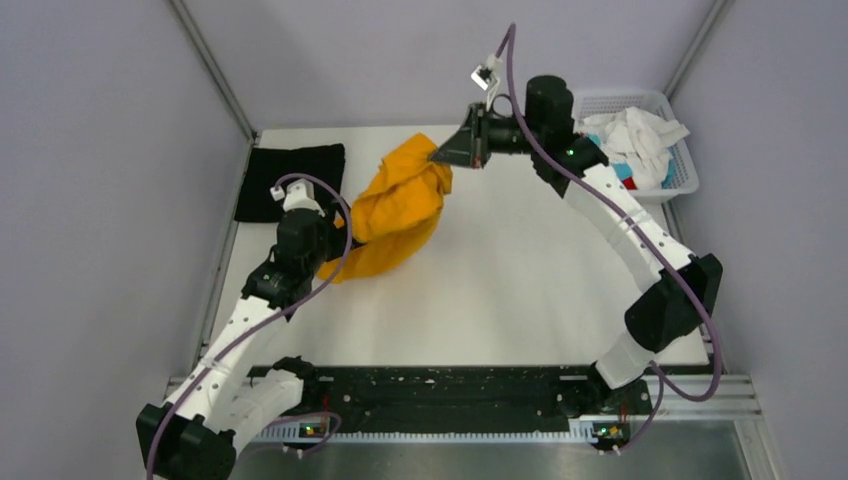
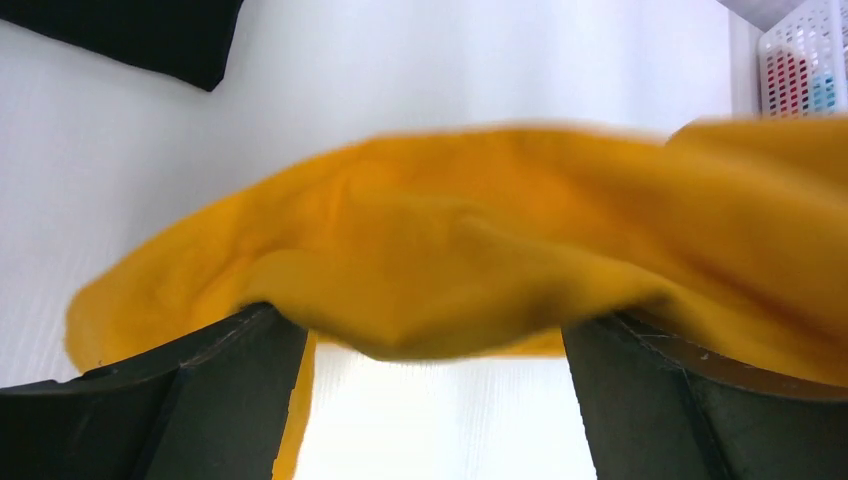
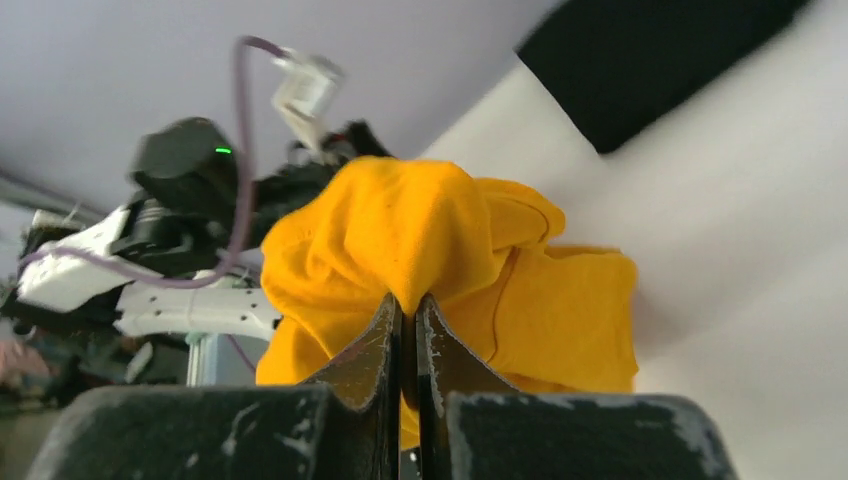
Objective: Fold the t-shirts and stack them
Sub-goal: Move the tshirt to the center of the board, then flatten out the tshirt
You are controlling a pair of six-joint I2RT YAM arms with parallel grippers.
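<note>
Pinching a raised fold of the orange shirt, the right fingers are pressed together with only a thin layer of cloth between them. In the right wrist view the fabric humps up just past their tips and spills down on both sides.

The shirt hangs in a loose bunch above the counter, left of the middle. It runs from a peak at its 1 o'clock end, where the right fingers grip it, down to a trailing edge at 7 o'clock.

The left fingers meet the shirt at its 9 o'clock side. In the left wrist view they stand spread wide. The orange cloth sags across the gap between them and drapes over both tips, and a strip of it hangs down along the inner side of the left one. They are not closed on it. White counter shows through the gap below the cloth.

A black shirt lies flat toward 10 o'clock at the counter's far left corner, apart from the orange one and from both sets of fingers. A basket stands at 2 o'clock in the far right corner, heaped with white shirts, just behind the right arm.
</note>
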